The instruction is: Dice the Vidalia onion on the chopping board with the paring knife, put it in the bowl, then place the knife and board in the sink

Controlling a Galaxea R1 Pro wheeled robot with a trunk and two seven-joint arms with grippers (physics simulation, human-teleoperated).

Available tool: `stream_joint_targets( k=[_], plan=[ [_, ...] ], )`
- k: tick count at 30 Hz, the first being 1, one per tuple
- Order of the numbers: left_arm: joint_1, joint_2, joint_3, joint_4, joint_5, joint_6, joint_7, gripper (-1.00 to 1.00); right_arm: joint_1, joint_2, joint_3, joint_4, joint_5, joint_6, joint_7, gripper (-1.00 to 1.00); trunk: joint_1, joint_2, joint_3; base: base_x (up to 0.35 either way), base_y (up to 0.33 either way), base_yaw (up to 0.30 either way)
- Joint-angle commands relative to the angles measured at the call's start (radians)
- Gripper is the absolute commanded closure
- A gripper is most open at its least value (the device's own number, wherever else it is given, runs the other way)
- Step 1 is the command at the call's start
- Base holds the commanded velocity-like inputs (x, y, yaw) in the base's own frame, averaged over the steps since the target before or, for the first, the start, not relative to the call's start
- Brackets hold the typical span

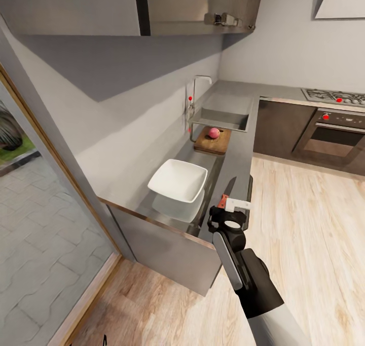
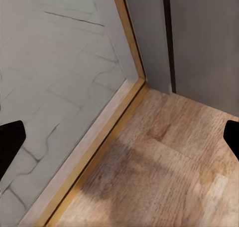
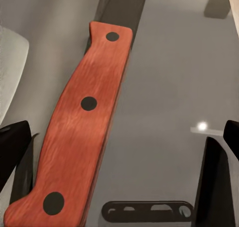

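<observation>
The Vidalia onion (image 1: 214,132), small and pinkish, rests on the dark wooden chopping board (image 1: 209,143), which lies just this side of the sink (image 1: 223,117). The white squarish bowl (image 1: 178,180) stands nearer on the dark countertop (image 1: 242,153). The paring knife (image 1: 226,193) lies flat near the counter's front edge. Its red-orange handle (image 3: 82,132) lies between the spread fingers of my right gripper (image 1: 229,207), which is open just above it. My left gripper (image 2: 119,137) is open and empty over the wooden floor.
A faucet (image 1: 195,90) rises behind the sink. An oven (image 1: 334,133) and a gas hob (image 1: 334,98) stand at the far right. Wall cabinets (image 1: 152,6) hang overhead. A door frame (image 2: 127,52) with paved ground beyond it lies to the left.
</observation>
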Motion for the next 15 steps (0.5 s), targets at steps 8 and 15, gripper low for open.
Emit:
stream_joint_targets(
  k=[8,15],
  plan=[
    [-0.002,0.0,-0.006,0.004,-0.006,-0.003,0.01,-1.0,-0.001,0.0,0.002,0.02,-0.023,0.008,-0.005,-1.0,0.0,-0.001,-0.001,0.0,0.0,0.0],
    [-0.002,0.0,-0.006,0.004,-0.006,-0.003,0.01,-1.0,-0.001,0.0,0.001,0.02,-0.023,0.007,-0.005,-1.0,0.0,-0.001,-0.001,0.0,0.0,0.0]
  ],
)
